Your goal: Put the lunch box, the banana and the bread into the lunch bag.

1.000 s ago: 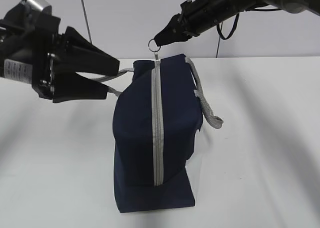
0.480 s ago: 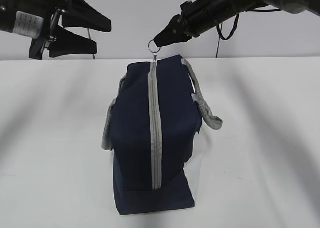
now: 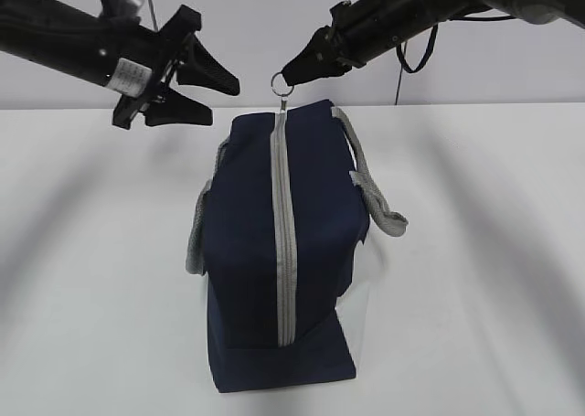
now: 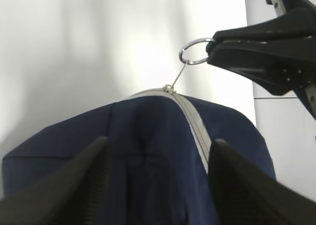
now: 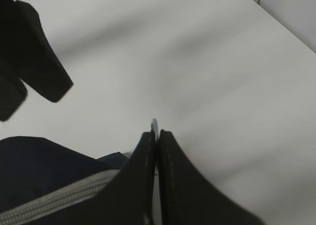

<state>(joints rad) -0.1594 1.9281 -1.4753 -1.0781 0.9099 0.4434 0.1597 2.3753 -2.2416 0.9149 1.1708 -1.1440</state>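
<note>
Exterior view
Lunch bag: the navy lunch bag (image 3: 279, 251) stands on the white table (image 3: 475, 251), grey zipper strip (image 3: 284, 233) running along its top, grey webbing handles (image 3: 375, 192) drooping on both sides.
Right gripper: the right gripper (image 3: 291, 74) sits just above the bag's far end, pinched on the metal ring pull (image 3: 281, 84).
Left gripper: the left gripper (image 3: 219, 101) hovers above and left of the bag, fingers spread, holding nothing.
Arms: both reach in from the upper corners, above the bag.
Room: a pale wall behind the bag.

Left wrist view
Bag: its navy top fills the lower frame between the left gripper's two parted fingers (image 4: 84, 180).
Ring pull: above the bag's far end, held by the right gripper (image 4: 211, 46).

Right wrist view
Right gripper: fingertips (image 5: 157, 136) pressed together on the ring, the bag's zipper strip (image 5: 59, 198) to their lower left.
</note>
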